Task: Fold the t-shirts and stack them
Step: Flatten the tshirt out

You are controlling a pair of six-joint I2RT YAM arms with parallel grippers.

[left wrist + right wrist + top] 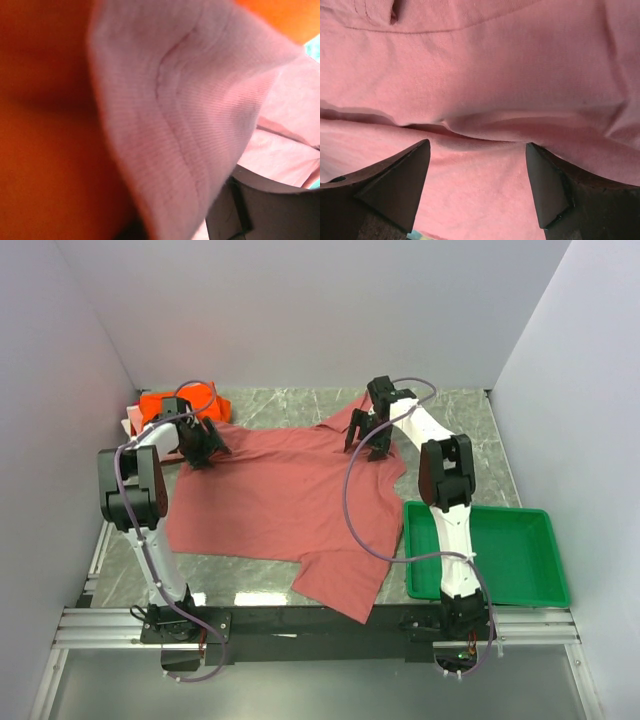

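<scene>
A large brick-red t-shirt [270,500] lies spread on the marble table, one sleeve hanging toward the near edge. My left gripper [200,448] is at its far left corner. In the left wrist view [175,225] a hemmed fold of the shirt [170,100] fills the lens and runs down between the fingers [235,210], which are open. A bright orange t-shirt [165,405] lies bunched just behind and also shows in the left wrist view [45,150]. My right gripper [368,445] is open over the shirt's far right shoulder, with wrinkled cloth [480,100] between its tips [477,190].
A green plastic tray [500,560] stands at the near right, beside the shirt's right edge. A pale garment edge [130,422] shows under the orange shirt at the far left. White walls close in the table on three sides.
</scene>
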